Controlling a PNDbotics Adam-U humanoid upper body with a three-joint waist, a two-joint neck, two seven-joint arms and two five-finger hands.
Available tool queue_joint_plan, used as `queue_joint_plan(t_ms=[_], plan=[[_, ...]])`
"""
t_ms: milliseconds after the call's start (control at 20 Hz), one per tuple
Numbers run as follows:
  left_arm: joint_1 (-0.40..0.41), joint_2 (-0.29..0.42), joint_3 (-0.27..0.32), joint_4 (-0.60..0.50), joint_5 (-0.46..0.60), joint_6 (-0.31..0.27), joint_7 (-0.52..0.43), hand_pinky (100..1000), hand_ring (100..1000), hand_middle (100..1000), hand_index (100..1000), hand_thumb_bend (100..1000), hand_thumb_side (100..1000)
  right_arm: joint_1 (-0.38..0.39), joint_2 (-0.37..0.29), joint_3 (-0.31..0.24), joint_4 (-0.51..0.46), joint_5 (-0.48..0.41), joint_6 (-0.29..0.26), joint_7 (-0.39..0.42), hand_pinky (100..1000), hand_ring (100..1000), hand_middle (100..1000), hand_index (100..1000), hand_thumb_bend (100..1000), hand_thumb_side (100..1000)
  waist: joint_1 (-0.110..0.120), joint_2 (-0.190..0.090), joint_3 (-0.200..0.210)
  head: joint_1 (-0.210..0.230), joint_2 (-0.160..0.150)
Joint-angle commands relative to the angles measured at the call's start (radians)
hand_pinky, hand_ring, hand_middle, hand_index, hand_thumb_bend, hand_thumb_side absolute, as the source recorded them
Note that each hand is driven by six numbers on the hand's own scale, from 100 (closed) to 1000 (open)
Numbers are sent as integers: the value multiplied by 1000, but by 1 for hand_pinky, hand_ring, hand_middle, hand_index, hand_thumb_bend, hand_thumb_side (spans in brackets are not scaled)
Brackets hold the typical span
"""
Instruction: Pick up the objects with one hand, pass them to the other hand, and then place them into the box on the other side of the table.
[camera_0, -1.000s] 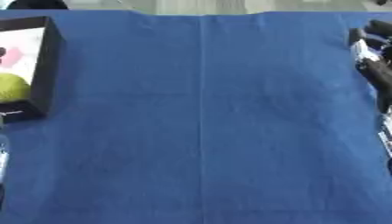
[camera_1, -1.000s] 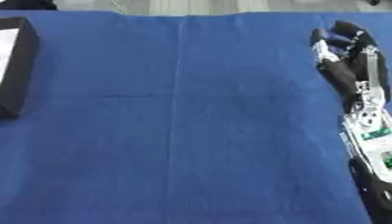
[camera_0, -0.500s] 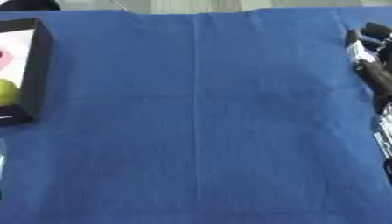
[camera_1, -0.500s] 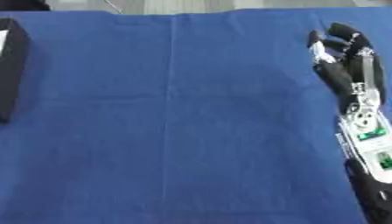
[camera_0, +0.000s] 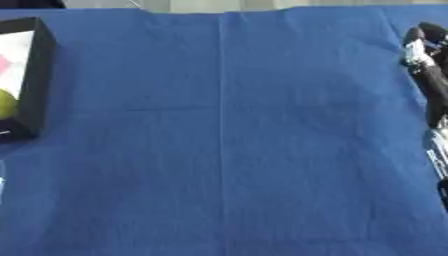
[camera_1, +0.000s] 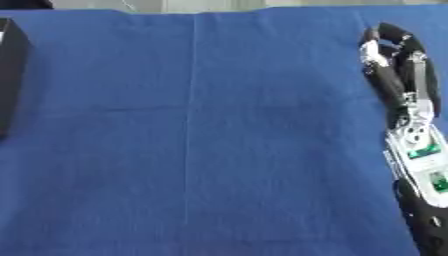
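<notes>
The right hand (camera_1: 401, 75) lies at three o'clock over the blue cloth (camera_0: 227, 140), fingers reaching toward twelve but curled over, holding nothing; its silver and green wrist trails down toward five; the black box (camera_0: 33, 75) sits at nine o'clock on the cloth's edge, well apart from the hand, a yellow-green round thing (camera_0: 7, 104) and something pink (camera_0: 4, 64) inside it; a fold line runs from twelve to six between them

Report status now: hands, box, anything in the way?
Right hand open, fingers curled, holding nothing. Left hand not in view. Box at left edge, yellow-green object inside. Blue cloth between.
</notes>
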Motion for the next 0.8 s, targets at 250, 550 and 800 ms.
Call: queue_joint_plan(t_ms=[250,550,800], plan=[[-17,19,10,-23,6,-4,2,929,724,717,816,217,869,-12,-33,-17,-38,31,5,10,728,806,791,824,298,363,8,-11,-16,10,2],[-30,31,2,-26,7,-4,-6,930,725,719,817,214,858,-8,-43,-25,-42,40,10,9,728,805,790,823,289,371,7,-22,-24,13,-1],[-33,35,-1,-27,10,-5,-9,930,726,719,817,214,855,0,-46,-25,-45,33,9,6,728,805,790,822,284,377,3,-25,-16,23,3]])
